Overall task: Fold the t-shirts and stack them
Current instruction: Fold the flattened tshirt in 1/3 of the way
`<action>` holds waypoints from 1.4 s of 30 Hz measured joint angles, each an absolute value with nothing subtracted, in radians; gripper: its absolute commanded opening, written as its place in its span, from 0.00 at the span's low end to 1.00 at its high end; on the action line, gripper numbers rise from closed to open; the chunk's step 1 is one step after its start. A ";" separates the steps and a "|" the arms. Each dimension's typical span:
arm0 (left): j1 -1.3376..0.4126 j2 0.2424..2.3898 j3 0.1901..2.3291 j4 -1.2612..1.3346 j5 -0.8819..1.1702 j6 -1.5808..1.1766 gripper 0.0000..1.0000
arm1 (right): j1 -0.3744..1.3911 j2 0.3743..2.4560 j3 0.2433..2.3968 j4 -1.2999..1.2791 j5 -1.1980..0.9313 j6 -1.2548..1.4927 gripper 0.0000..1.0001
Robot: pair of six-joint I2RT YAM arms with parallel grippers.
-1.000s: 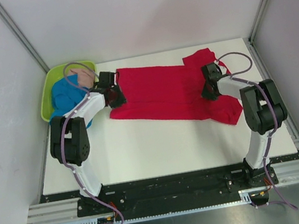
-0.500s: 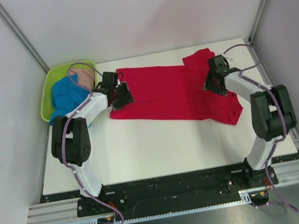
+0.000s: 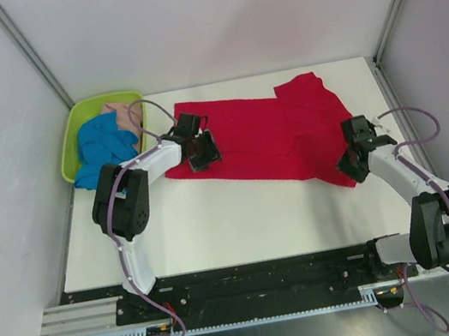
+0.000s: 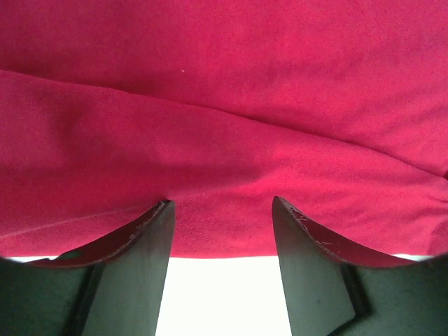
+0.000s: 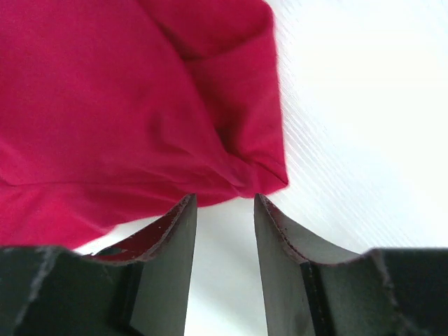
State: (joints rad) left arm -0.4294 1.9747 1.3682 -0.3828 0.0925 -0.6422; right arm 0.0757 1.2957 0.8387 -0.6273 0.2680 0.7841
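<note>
The red t-shirt [image 3: 263, 137] lies spread flat across the back of the white table [image 3: 217, 221]. My left gripper [image 3: 202, 152] is open over its near left hem; in the left wrist view the red cloth [image 4: 224, 126] fills the frame above the open gripper [image 4: 222, 206]. My right gripper [image 3: 353, 164] is open at the shirt's near right sleeve corner [image 5: 269, 178], with nothing between its fingers [image 5: 224, 203]. The blue t-shirt [image 3: 99, 146] and pale pink t-shirt [image 3: 121, 113] lie crumpled in the basket.
The lime-green plastic basket [image 3: 72, 141] sits at the back left corner of the table. Grey enclosure walls and metal posts [image 3: 30, 54] stand on three sides. The white tabletop shows in front of the red shirt.
My left gripper moved right along the shirt's near left hem. My right arm swung out and down from the middle of the shirt's right part to the near right sleeve corner.
</note>
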 measured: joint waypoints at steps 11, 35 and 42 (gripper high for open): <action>-0.428 2.005 1.367 -0.366 0.086 -0.682 0.62 | 0.074 1.289 0.730 -0.622 0.268 0.870 0.38; -0.413 2.009 1.356 -0.329 0.062 -0.691 0.63 | 0.083 1.406 0.922 -0.648 0.458 0.715 0.00; -0.397 2.009 1.356 -0.320 0.054 -0.693 0.63 | 0.122 1.441 1.023 -0.676 0.546 0.636 0.26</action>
